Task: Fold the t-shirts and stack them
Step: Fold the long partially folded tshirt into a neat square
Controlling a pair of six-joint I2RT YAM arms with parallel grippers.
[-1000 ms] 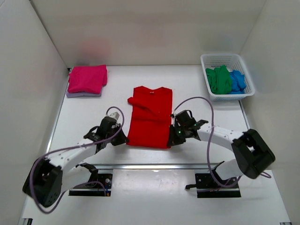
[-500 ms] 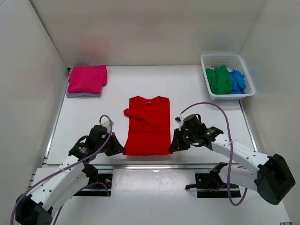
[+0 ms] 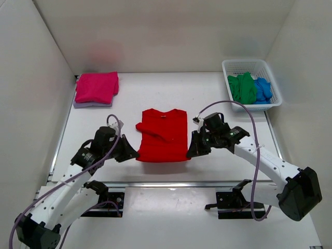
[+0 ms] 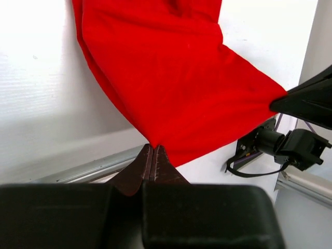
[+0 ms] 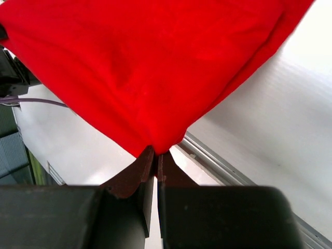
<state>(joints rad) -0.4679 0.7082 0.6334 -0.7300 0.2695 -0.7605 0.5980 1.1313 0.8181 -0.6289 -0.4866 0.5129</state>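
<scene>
A bright red t-shirt lies in the middle of the table, its near hem lifted. My left gripper is shut on the hem's near left corner. My right gripper is shut on the near right corner. The hem hangs taut between the two grippers above the table. A folded magenta-pink t-shirt lies at the back left on a pale folded cloth. A green t-shirt and a blue t-shirt lie crumpled in the white mesh basket.
The basket stands at the back right by the right wall. White walls close in the table on the left, back and right. A metal rail runs along the table's near edge in front of both arm bases.
Both grippers have lifted the red shirt's near hem and carried it away from the table's near edge, so the shirt looks shorter. The arms have risen.
</scene>
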